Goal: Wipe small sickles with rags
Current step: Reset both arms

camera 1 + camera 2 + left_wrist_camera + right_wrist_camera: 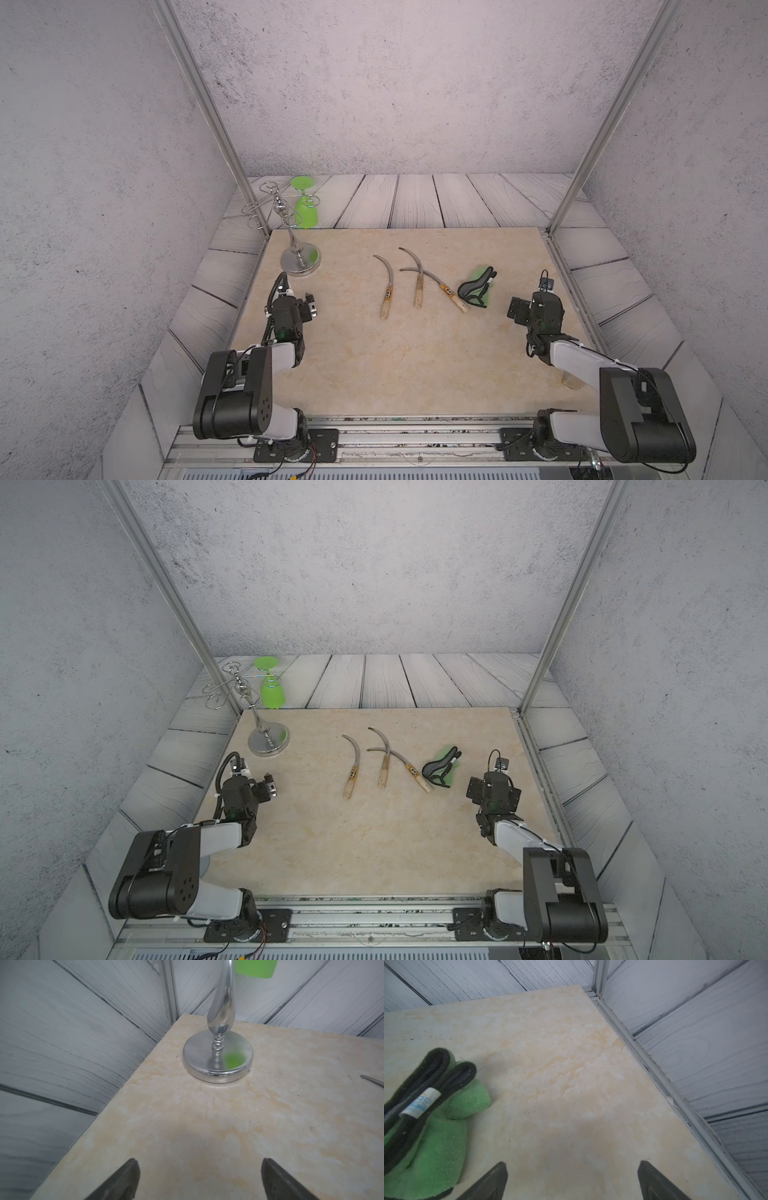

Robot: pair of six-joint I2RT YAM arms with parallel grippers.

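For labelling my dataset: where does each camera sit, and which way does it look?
Top views: high behind the robot, looking down at the table, three sickles, rag, stand; left arm and right arm show.
Left wrist: on the left arm, facing the stand's base; open left gripper shows.
Right wrist: on the right arm, facing the table's far right corner, rag alongside; open right gripper shows.
Shared: stand in left wrist and top views; rag in right wrist and top views.
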